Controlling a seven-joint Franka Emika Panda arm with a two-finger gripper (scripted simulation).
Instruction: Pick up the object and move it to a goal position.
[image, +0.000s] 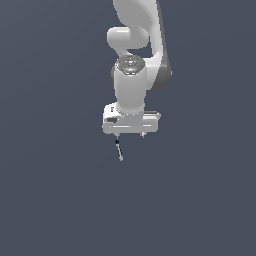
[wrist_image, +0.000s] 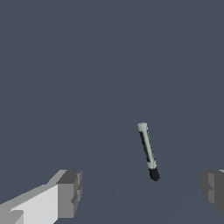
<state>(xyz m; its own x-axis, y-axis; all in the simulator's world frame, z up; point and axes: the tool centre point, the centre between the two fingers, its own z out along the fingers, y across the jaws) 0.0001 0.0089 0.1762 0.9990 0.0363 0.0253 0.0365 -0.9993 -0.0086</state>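
Observation:
The object (image: 119, 150) is a tiny thin stick with a pale grey shaft and a small black end, lying on the dark floor just below the white gripper (image: 130, 134) in the exterior view. In the wrist view the object (wrist_image: 148, 151) lies slanted between the two grey fingertips (wrist_image: 70, 193), nearer the other fingertip (wrist_image: 213, 188). The gripper (wrist_image: 141, 190) is open, its fingers wide apart and holding nothing. It hovers above the stick without touching it.
The white arm (image: 135, 60) rises above the gripper toward the top of the exterior view. A plain dark grey floor (image: 200, 200) surrounds everything.

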